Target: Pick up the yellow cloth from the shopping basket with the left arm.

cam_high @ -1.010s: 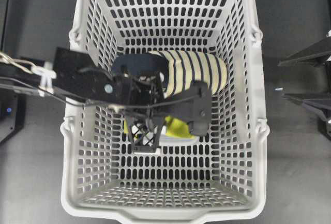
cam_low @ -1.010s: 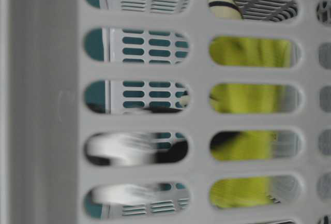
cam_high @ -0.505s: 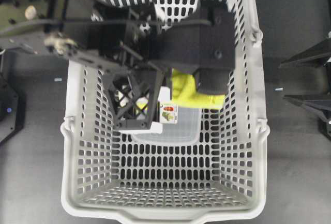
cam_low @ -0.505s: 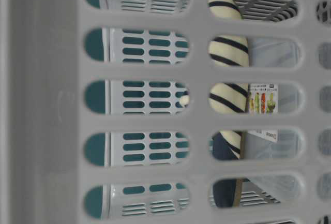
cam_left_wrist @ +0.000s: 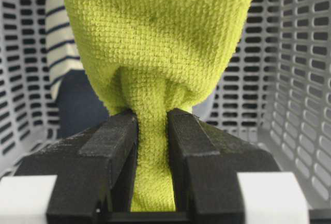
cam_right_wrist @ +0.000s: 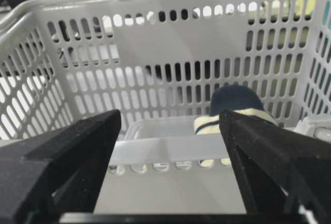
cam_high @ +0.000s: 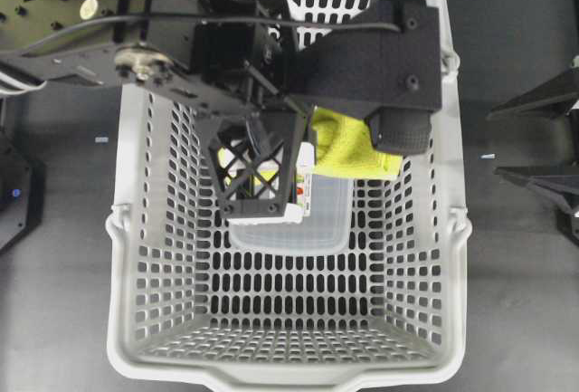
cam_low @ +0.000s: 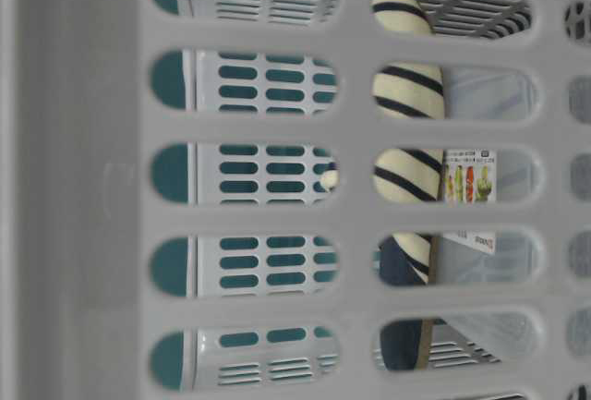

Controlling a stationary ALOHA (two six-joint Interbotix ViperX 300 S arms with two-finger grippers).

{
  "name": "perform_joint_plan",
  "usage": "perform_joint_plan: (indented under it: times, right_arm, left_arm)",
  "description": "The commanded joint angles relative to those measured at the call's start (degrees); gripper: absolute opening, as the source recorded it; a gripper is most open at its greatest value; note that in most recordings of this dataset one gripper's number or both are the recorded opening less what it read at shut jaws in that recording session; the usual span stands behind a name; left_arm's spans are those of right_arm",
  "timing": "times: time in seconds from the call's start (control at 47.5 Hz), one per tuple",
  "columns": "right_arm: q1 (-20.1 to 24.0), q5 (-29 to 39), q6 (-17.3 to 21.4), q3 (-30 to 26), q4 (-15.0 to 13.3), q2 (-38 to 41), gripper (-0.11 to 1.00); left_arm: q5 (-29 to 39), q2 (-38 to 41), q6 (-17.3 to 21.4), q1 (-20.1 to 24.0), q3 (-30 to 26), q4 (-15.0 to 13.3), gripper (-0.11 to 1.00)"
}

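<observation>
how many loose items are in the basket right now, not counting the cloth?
2. A striped slipper against one wall of the shopping basket, and a clear plastic container on its floor. The left gripper holds the yellow cloth above them. The arm may hide more.

Overhead view looks straight down on the shopping basket (cam_high: 136, 256). Table-level view sits pressed against its slotted wall (cam_low: 355, 211), peering through. My left wrist camera looks along my closed fingers (cam_left_wrist: 111, 146) into the basket; my right wrist camera looks in over its near wall (cam_right_wrist: 170, 53).
</observation>
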Motion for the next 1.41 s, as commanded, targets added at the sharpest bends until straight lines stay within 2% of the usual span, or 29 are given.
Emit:
perform_joint_plan:
  times: [0.0, 0.21, 0.442, 0.526, 0.673, 0.779, 1.389]
  right_arm:
    - [0.0, -0.3, 0.0, -0.4, 0.2, 0.4, 0.74]
    - [0.0, -0.3, 0.0, -0.4, 0.2, 0.2, 0.74]
    - [0.0, -0.3, 0.0, -0.5, 0.2, -0.1, 0.74]
    - [0.0, -0.3, 0.0, -0.6, 0.2, -0.3, 0.74]
    - [0.0, -0.2, 0.0, -0.6, 0.2, -0.4, 0.74]
    - [-0.1, -0.2, 0.0, -0.6, 0.2, -0.4, 0.74]
    - [0.0, -0.4, 0.1, -0.4, 0.2, -0.7, 0.74]
  left_arm:
    - [-0.2, -0.9, -0.1, -0.2, -1.3, 0.1, 0.16]
    - [-1.1, -1.2, -0.2, -0.4, 0.8, 0.2, 0.16]
    - [-2.0, -5.5, -0.1, -0.9, 8.0, 0.2, 0.16]
    - [-4.7, -8.2, -0.3, -0.4, 12.4, 0.2, 0.16]
    - [-14.4, -11.9, -0.1, -0.4, 20.5, 0.2, 0.16]
    - [-16.0, -13.3, -0.3, -0.4, 23.9, 0.2, 0.16]
    - [-16.1, -13.6, -0.3, -0.7, 25.6, 0.3, 0.16]
